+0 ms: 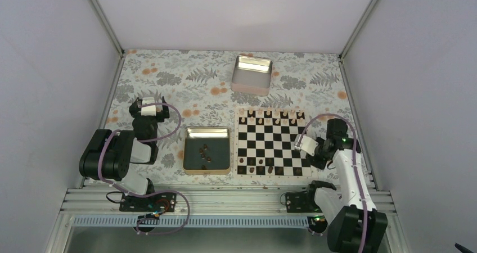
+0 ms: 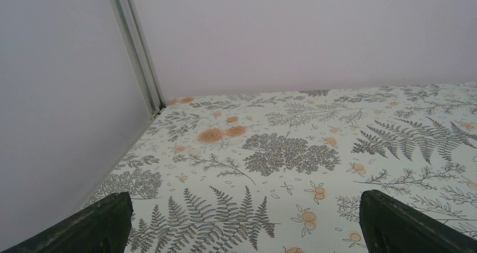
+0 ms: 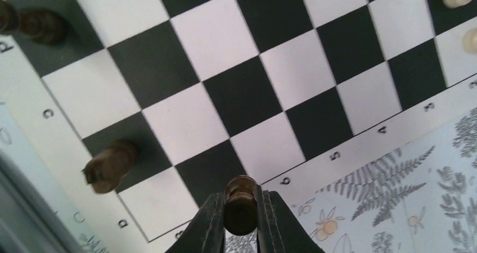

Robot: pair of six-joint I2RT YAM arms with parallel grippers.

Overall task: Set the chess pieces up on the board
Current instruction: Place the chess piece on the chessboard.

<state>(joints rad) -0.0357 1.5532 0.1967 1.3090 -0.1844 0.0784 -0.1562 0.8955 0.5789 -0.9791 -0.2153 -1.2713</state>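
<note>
Black-and-white checked board (image 1: 272,142), dark brown pieces (image 3: 109,166), seemingly gold-rimmed tray (image 1: 207,172).

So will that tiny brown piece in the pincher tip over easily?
Probably; the chess piece looks slim and round-topped, so a nudge might topple it. Once down, it could roll on the flat board.

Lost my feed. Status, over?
Left gripper: jaws open, over tablecloth. Right gripper: jaws shut on dark pawn at chessboard's right edge. Nothing blocking.

Gold-rimmed tray (image 1: 220,146) near the front, silver tin (image 1: 251,87) well behind it, both on fern-patterned tablecloth (image 1: 169,84).
</note>
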